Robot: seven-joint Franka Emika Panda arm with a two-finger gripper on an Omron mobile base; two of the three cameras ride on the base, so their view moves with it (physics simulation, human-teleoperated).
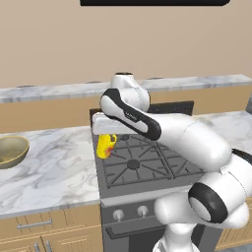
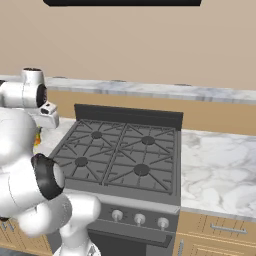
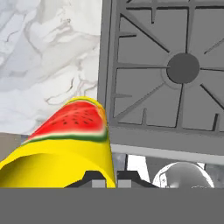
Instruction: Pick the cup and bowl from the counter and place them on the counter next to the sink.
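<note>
Gripper (image 3: 111, 177) jaws closed together on the wall of the cup (image 1: 106, 145), which hangs under the hand, off the surface, over the seam where the counter (image 1: 54, 167) meets the left edge of the stove (image 1: 142, 162). In the left base view the cup's long axis stands roughly upright; in the hand view its yellow body runs along the fingers, watermelon mark up. Bowl (image 1: 11, 151) sits upright, mouth up, at the far left of the counter, well apart from the cup. Open marble lies between them.
</note>
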